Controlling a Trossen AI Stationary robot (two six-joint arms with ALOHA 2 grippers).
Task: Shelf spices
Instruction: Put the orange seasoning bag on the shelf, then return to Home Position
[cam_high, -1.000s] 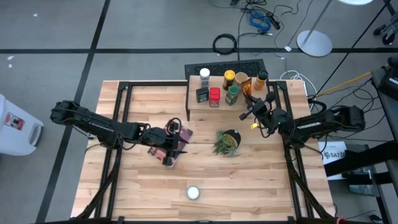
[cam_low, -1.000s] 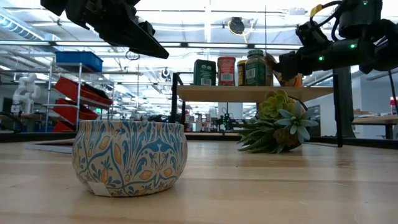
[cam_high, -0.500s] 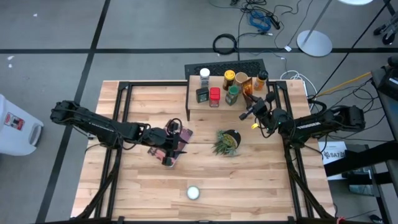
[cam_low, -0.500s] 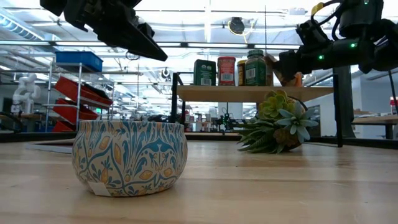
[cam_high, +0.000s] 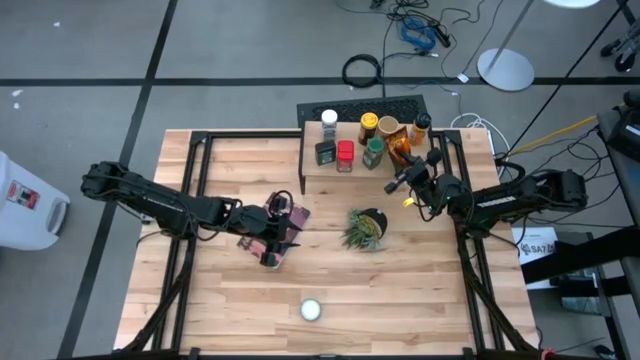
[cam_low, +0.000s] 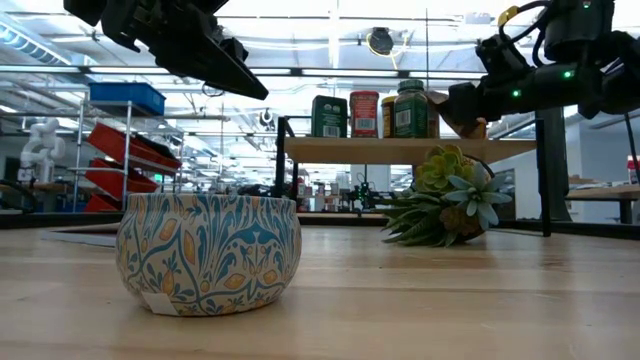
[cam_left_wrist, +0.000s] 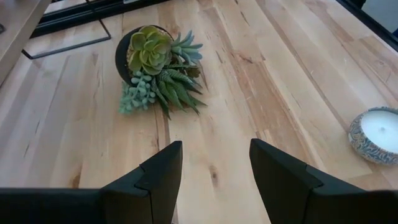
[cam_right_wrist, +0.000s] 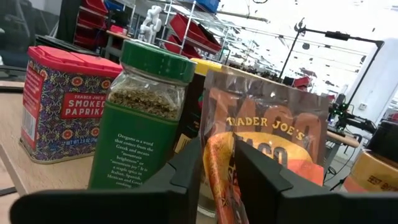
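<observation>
Two arms work over the bench (cam_high: 220, 300). The right tool (cam_right_wrist: 217, 163) is letting go of the orange packet (cam_right_wrist: 267, 146) at the right end of the shelf (cam_high: 355, 168), just beside the green-lidded jar (cam_right_wrist: 142, 121) and the red tin (cam_right_wrist: 57, 102) standing there. The left tool (cam_left_wrist: 214, 165), its fingers spread apart, hovers over the bench's middle near a potted plant (cam_left_wrist: 158, 68) and a candle (cam_left_wrist: 377, 134).

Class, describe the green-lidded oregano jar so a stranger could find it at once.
Find the shelf at the table's far edge. On it, the oregano jar stands between the red paprika tin and the orange packet: clear glass, green label.
</observation>
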